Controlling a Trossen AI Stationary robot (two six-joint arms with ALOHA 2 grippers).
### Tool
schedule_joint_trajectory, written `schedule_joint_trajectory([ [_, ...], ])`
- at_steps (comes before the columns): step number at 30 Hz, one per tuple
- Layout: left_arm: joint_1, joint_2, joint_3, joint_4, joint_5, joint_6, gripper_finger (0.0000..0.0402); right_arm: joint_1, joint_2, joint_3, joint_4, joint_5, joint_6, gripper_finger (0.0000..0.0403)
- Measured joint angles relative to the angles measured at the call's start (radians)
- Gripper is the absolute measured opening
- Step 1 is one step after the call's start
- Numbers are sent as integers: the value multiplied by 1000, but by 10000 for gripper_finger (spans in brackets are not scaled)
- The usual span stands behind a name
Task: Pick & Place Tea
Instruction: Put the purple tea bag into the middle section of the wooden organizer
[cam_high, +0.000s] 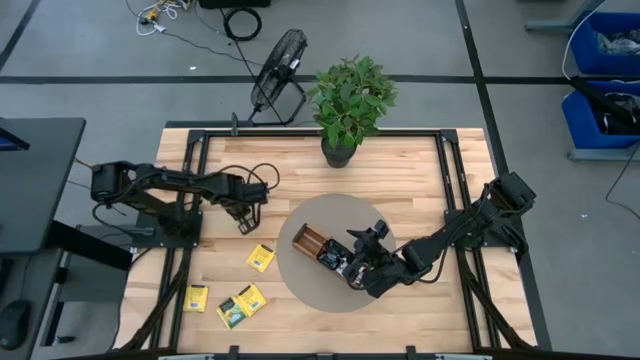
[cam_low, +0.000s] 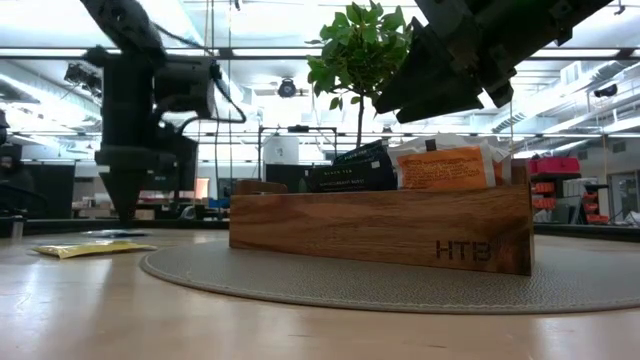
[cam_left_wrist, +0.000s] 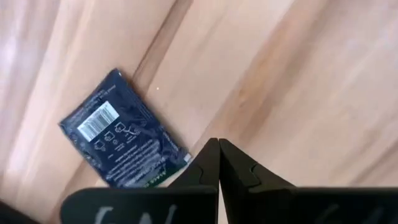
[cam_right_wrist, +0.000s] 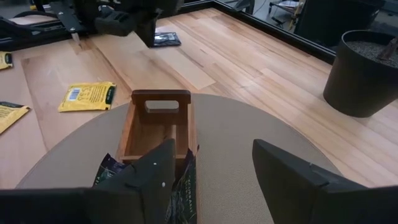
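Note:
A dark navy tea sachet (cam_left_wrist: 121, 134) lies flat on the wood at the table's left. My left gripper (cam_left_wrist: 217, 146) points down beside one of its corners, shut, with nothing between its fingers. Three yellow tea sachets (cam_high: 261, 257) (cam_high: 196, 298) (cam_high: 241, 305) lie flat nearer the front edge. The long wooden tray (cam_low: 380, 225) rests on a round grey mat (cam_high: 300, 285). Orange-and-white (cam_low: 445, 168) and navy (cam_low: 350, 170) sachets stand in one end of it. My right gripper (cam_right_wrist: 211, 180) hangs open just above that filled end.
A potted plant (cam_high: 350, 100) stands at the table's far edge, behind the mat. A floor fan (cam_high: 278, 65) sits beyond the table. Black frame rails run along both sides of the table. Bare wood lies between the mat and the left arm.

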Motion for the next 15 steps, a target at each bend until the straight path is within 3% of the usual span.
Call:
schedule_joint_trajectory([
  [9,-57,-2,66,-66,-80,-52,3,-3,0,0,0,-9,0,224],
  [11,-38,-1,60,-62,-138,-103,15,-3,0,0,0,-10,0,224],
  [15,4,0,34,-62,-124,-140,68,-3,0,0,0,-10,1,224],
])
